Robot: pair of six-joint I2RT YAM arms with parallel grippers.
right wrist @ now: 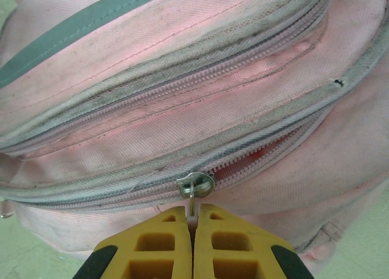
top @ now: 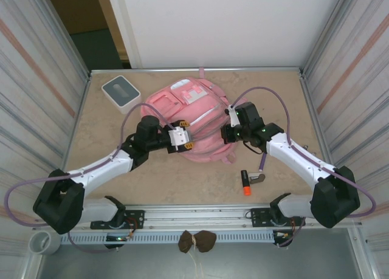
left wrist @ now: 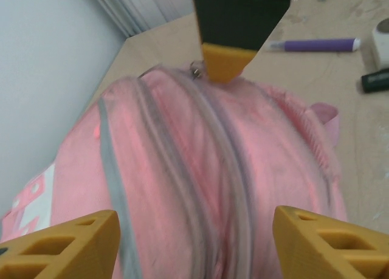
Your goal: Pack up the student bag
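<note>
The student bag (top: 196,112), a pink backpack, lies flat in the middle of the table. My right gripper (right wrist: 193,225) is shut on the metal zip pull (right wrist: 192,200) of its slider (right wrist: 196,184) at the bag's right side (top: 230,130). To the right of the slider the zip (right wrist: 273,150) gapes a little. My left gripper (left wrist: 194,242) hovers open over the bag's left part (top: 182,138), its yellow fingers (left wrist: 67,242) wide apart with pink fabric and pale zip lines (left wrist: 237,188) below them. The right gripper's fingertip (left wrist: 225,61) meets the zip pull (left wrist: 196,68) at the bag's right side.
A small grey-and-white square box (top: 120,90) stands at the back left. A black marker with a red cap (top: 245,183) and a small grey part (top: 258,178) lie in front of the bag on the right. Metal walls close in the table on both sides.
</note>
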